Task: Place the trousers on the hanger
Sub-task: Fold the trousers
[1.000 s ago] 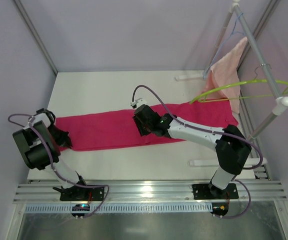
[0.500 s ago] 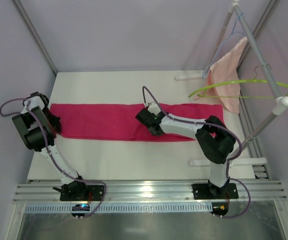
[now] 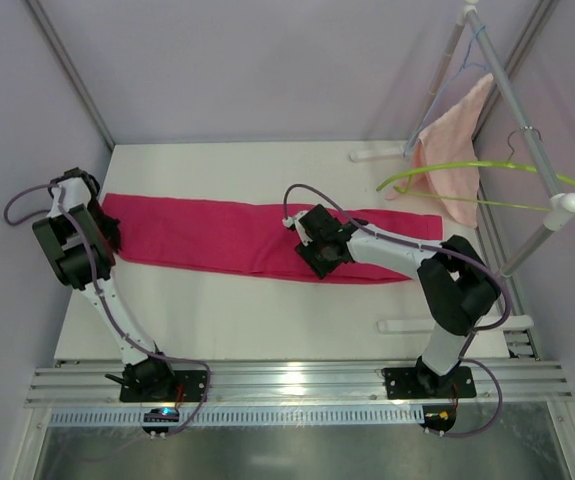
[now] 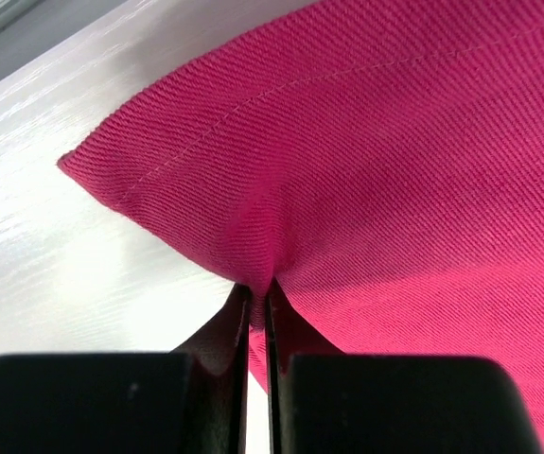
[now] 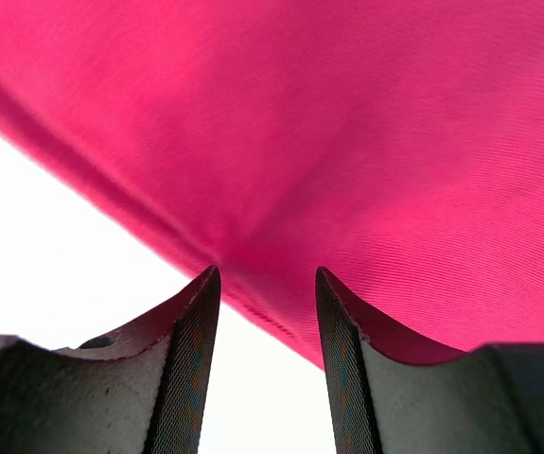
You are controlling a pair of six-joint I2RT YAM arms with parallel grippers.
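Observation:
The magenta trousers (image 3: 207, 235) lie stretched in a long band across the white table (image 3: 237, 320). My left gripper (image 3: 105, 228) holds their left end; in the left wrist view it (image 4: 257, 298) is shut on a fold of the trousers (image 4: 394, 170) near a stitched corner. My right gripper (image 3: 312, 258) sits at the band's near edge, right of the middle. In the right wrist view it (image 5: 267, 284) stands open, the trousers' edge (image 5: 347, 123) just past its fingertips (image 5: 196, 322), white table showing in the gap. The lime-green hanger (image 3: 487, 185) hangs from the rack at the right.
A sloping metal rack pole (image 3: 527, 140) runs along the right side, with a salmon-pink towel (image 3: 447, 150) and a light-blue wire hanger (image 3: 467, 60) on it. The rack's white feet (image 3: 407, 325) rest on the table. Pale walls enclose the left, back and right.
My left gripper pulled the trousers' left end back and to the left, drawing the cloth out flat. My right gripper opened off the cloth and shifted right.

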